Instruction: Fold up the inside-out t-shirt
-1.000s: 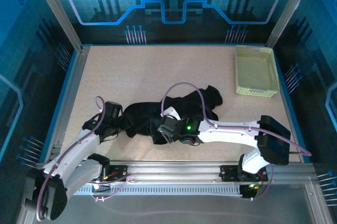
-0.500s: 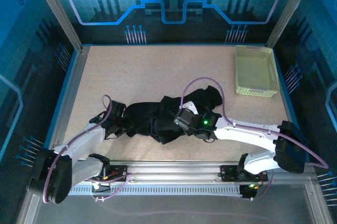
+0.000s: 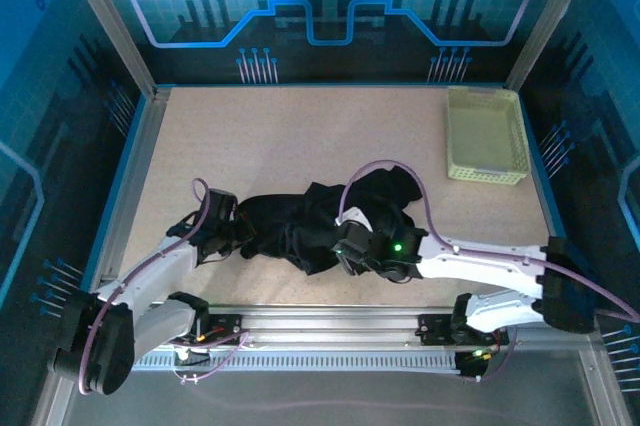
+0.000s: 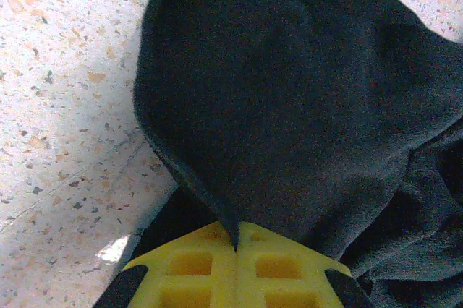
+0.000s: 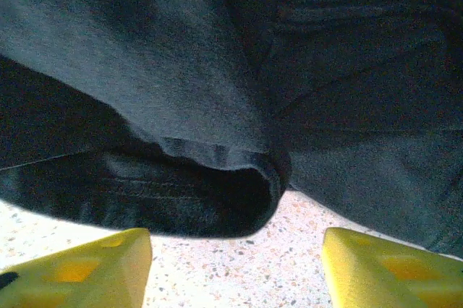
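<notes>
- Lying in a crumpled heap, the black inside-out t-shirt sits on the table. It is close to the near edge, about midway between the left and right edges.
- The left gripper is at the left end of the heap.
- In the left wrist view, its two yellow fingers are pressed tight together. A thin fold of the black cloth is pinched between them.
- From that pinch the cloth spreads out over the speckled table top.
- The right gripper is at the near side of the heap, toward its right half.
- In the right wrist view, its yellow fingers stand wide apart and hold nothing. Bare table shows between them, and a rolled edge of the shirt hangs just ahead of them.
- A pale yellow-green basket sits in the far right corner of the table, well apart from the shirt.
</notes>
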### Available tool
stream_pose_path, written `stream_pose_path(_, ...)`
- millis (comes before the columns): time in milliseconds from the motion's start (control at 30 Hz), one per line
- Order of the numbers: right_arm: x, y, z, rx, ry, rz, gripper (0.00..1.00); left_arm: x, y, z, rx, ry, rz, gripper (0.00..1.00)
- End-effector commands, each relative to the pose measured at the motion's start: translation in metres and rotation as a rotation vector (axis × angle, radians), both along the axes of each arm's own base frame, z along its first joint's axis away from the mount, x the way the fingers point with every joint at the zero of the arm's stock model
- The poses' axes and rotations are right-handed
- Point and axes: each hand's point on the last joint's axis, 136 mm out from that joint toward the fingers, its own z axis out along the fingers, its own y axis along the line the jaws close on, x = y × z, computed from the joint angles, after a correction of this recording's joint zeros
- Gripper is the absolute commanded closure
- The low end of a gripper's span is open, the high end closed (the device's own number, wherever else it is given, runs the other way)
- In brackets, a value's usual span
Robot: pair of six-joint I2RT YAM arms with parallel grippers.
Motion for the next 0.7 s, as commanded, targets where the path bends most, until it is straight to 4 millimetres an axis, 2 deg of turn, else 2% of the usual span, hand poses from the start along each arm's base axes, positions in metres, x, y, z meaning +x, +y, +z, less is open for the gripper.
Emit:
stream_pose_path(0,0.010,-0.010,0.000,-0.066,-0.015,-0.111,0.41,0.001,0.000,0.009,-0.009,-0.020,-0.009,0.98)
stream_pose_path(67,0.012,-0.015,-0.003,-0.102,-0.018,-0.124,0.47,0.001,0.000,0.010,-0.005,-0.025,-0.012,0.98)
stream_pose_path(133,0.013,-0.009,-0.002,-0.085,-0.023,-0.094,0.54,0.000,0.001,0.011,-0.003,-0.028,-0.013,0.98)
stream_pose_path(233,0.016,-0.003,0.003,-0.052,-0.028,-0.082,0.73,0.001,0.001,0.011,-0.001,-0.031,-0.012,1.00)
stream_pose_path(333,0.020,-0.010,0.009,-0.063,-0.049,-0.104,0.88,0.003,0.001,0.016,-0.005,-0.045,-0.009,1.00)
stream_pose_path(433,0.023,-0.021,0.019,-0.067,-0.080,-0.129,0.97,0.005,0.004,0.022,-0.001,-0.061,-0.006,1.00)
stream_pose_path(567,0.028,-0.046,0.042,-0.053,-0.140,-0.188,1.00,0.010,0.010,0.037,0.002,-0.104,0.010,1.00)
stream_pose_path(667,0.031,-0.069,0.069,-0.019,-0.208,-0.236,1.00,0.017,0.016,0.058,-0.005,-0.171,0.035,1.00)
